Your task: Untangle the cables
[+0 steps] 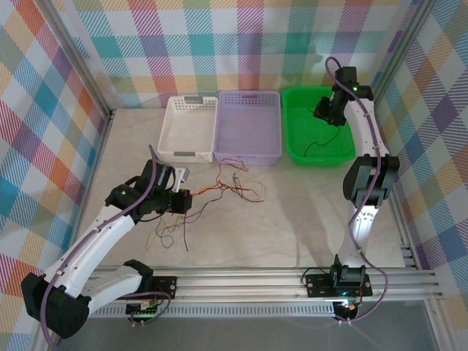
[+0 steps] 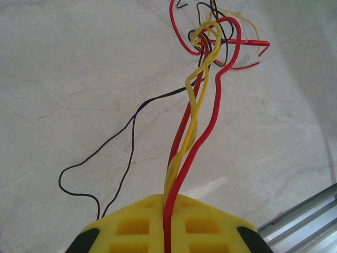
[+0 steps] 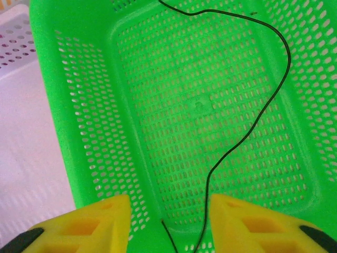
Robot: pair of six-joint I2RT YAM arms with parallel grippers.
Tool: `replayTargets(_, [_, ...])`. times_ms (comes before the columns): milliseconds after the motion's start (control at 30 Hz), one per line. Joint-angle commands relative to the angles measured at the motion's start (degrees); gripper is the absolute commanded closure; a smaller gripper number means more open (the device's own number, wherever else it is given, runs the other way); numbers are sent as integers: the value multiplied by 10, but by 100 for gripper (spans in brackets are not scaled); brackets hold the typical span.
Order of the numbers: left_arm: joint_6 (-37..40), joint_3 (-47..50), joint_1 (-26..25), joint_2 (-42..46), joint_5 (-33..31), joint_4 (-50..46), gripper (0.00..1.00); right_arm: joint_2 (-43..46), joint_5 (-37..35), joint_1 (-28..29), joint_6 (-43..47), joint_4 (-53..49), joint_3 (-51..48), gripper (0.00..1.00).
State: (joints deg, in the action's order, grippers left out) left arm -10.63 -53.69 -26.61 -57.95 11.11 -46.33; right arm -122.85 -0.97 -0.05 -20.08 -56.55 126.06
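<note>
A tangle of thin red, yellow and black cables [image 1: 234, 186] lies mid-table. My left gripper [image 1: 179, 196] is at its left end. In the left wrist view the left gripper [image 2: 167, 203] is shut on a red cable [image 2: 213, 113] and a yellow cable [image 2: 199, 100], which run taut up to the knot. A loose black cable [image 2: 131, 126] curls on the table beside them. My right gripper [image 1: 325, 113] hangs over the green basket [image 1: 292, 139]. Seen from the wrist, the right gripper [image 3: 168, 203] is open, and a single black cable [image 3: 247, 137] lies in the green basket [image 3: 79, 105], passing between the fingers without touching them.
A white basket [image 1: 186, 128] and a lilac basket [image 1: 248, 128] stand left of the green one along the back. The lilac basket [image 3: 26, 132] borders the green one closely. An aluminium rail [image 1: 292, 281] runs along the near edge, and plaid walls close in the sides.
</note>
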Motion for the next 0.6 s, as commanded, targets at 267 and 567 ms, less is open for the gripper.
replayTargets(267, [-4, -3, -9, 14, 46, 25, 100, 289, 92, 68, -8, 136, -246, 45])
replayTargets(567, [-63, -40, -24, 15, 88, 27, 100, 530, 270, 232, -64, 366, -617, 41])
